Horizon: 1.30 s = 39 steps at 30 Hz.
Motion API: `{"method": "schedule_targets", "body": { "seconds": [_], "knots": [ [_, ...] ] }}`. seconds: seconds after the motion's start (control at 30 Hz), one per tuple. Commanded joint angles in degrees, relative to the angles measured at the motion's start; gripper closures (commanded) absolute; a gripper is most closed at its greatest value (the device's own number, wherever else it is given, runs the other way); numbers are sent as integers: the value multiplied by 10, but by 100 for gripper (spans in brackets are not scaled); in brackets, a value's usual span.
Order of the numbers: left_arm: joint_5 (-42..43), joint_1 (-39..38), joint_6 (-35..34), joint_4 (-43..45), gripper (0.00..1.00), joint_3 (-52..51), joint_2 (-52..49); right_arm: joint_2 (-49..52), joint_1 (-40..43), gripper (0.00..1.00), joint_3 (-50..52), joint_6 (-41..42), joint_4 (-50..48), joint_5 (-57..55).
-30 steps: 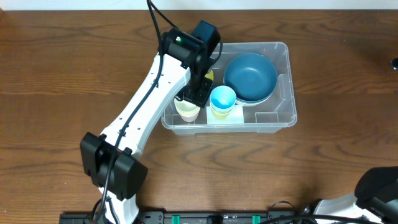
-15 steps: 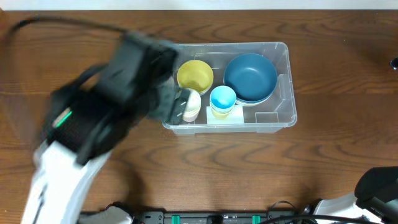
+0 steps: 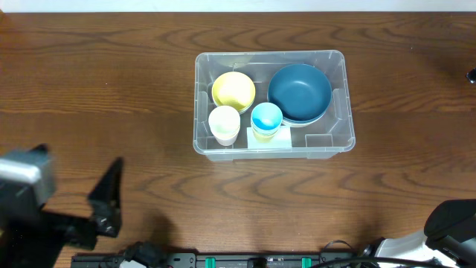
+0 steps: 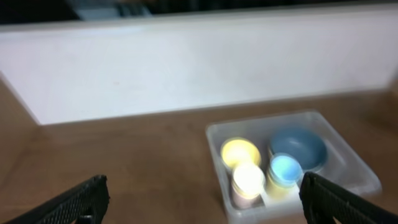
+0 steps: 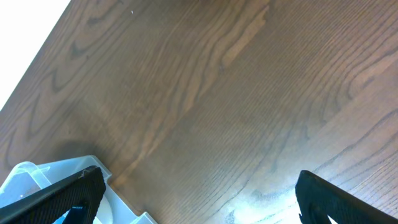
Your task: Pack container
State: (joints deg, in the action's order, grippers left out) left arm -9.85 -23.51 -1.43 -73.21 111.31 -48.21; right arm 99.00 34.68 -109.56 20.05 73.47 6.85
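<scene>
Far left in the overhead, the left arm [image 3: 33,205] is just a smeared blur in the bottom corner, cut off by the frame, so you can't read its hand from up there. The left wrist cam is soft too, but it shows the left hand [image 4: 203,180] with both fingers [image 4: 81,199] spread wide and nothing between them, well back from the container [image 4: 351,168]. In the overhead the container [image 3: 339,112] sits a bit right of centre on the wooden worktop [image 3: 111,89]. Inside, left to right: a yellow bowl [image 3: 233,90] at the back left with a white cup [image 3: 224,124] in front of it. Just beside that is a light blue cup [image 3: 266,119] with something yellowish under it that I can't make out, then a dark blue bowl [image 3: 299,91] at the back right. A white label [image 3: 271,140] shows on the bottom, partly covered by the cups. Bottom right, only a scrap of the right arm [image 3: 450,223] is in frame. On the right wrist cam the right hand [image 5: 199,180] has its fingers wide apart and empty, with just one corner of the container [image 5: 37,180] poking in at lower left. Compared with half a second ago, the left arm has swung off the container's left end down to that corner, and the bowls and cups haven't budged.
</scene>
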Motion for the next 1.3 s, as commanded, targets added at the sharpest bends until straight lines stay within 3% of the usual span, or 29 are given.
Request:
{"method": "schedule_targets", "body": {
  "seconds": [0.0, 0.13, 0.4, 0.57, 0.83, 1.07, 1.27],
  "knots": [
    [21, 63, 3, 73, 2, -80, 39, 3, 2, 1, -7, -8, 0, 0],
    [85, 127, 3, 263, 2, -234, 108, 3, 2, 1, -7, -8, 0, 0],
    [157, 181, 3, 762, 2, -627, 225, 3, 2, 1, -7, -8, 0, 0],
    [157, 181, 3, 959, 2, -833, 277, 3, 2, 1, -7, -8, 0, 0],
    [162, 202, 4, 1011, 2, -988, 369, 3, 2, 1, -7, -8, 0, 0],
    [183, 229, 3, 962, 2, -1049, 460, 3, 2, 1, -7, -8, 0, 0],
    [183, 229, 3, 895, 2, -1069, 481, 3, 2, 1, -7, -8, 0, 0]
  ]
}}
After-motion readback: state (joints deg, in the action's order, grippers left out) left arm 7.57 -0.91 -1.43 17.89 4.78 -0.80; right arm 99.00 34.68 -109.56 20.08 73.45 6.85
